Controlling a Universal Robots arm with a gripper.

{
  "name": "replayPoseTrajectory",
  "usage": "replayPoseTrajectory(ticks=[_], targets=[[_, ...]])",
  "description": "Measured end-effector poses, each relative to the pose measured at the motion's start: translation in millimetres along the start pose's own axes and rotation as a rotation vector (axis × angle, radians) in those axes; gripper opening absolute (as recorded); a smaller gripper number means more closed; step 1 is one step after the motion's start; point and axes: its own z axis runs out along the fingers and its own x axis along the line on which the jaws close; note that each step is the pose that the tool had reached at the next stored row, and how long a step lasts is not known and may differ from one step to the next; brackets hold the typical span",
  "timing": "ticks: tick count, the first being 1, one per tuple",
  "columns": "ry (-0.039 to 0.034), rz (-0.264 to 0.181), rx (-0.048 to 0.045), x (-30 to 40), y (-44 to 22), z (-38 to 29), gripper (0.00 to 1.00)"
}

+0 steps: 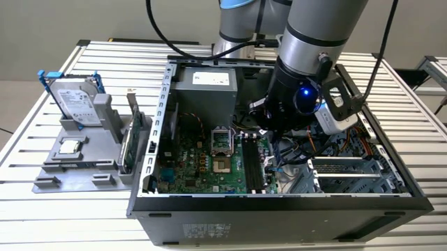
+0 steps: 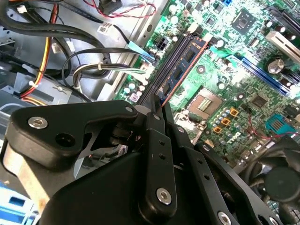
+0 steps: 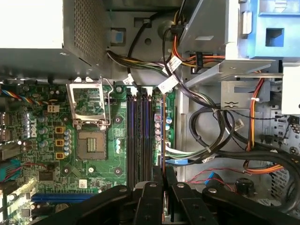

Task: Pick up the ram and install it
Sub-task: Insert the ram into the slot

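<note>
The gripper holds its jaws clamped on the ram, which is in the air to the right of the motherboard slots

Even, soft room light in the exterior view, weak shadows under the arm, blown-out white patch on the power supply in the first wrist view, dark soft-focus gripper linkage in both wrist views, motherboard sharp and well lit.
</note>
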Motion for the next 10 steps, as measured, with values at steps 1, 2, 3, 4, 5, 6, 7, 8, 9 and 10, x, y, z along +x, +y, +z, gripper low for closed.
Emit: replayPoseTrajectory(ticks=[1,2,3,4,5,6,7,8,9,10], targets=[[0.0000,0.000,0.0000,0.2,0.2,1.8,0.00],[0.0000,0.000,0.0000,0.3,0.5,3.5,0.00],[0.0000,0.000,-0.0002,0.7,1.1,7.2,0.00],[0.0000,0.000,-0.0002,1.0,1.5,9.1,0.00],[0.0001,0.000,-0.0001,1.4,1.6,10.9,0.00],[0.0000,0.000,0.0000,1.7,1.7,12.6,0.00],[0.0000,0.000,-0.0001,2.0,1.8,15.3,0.00],[0.0004,0.000,-0.0001,2.1,1.8,15.9,0.00],[0.0016,0.000,0.0001,2.1,1.8,15.9,0.00],[0.0017,0.000,0.0001,2.1,1.8,15.9,0.00]])
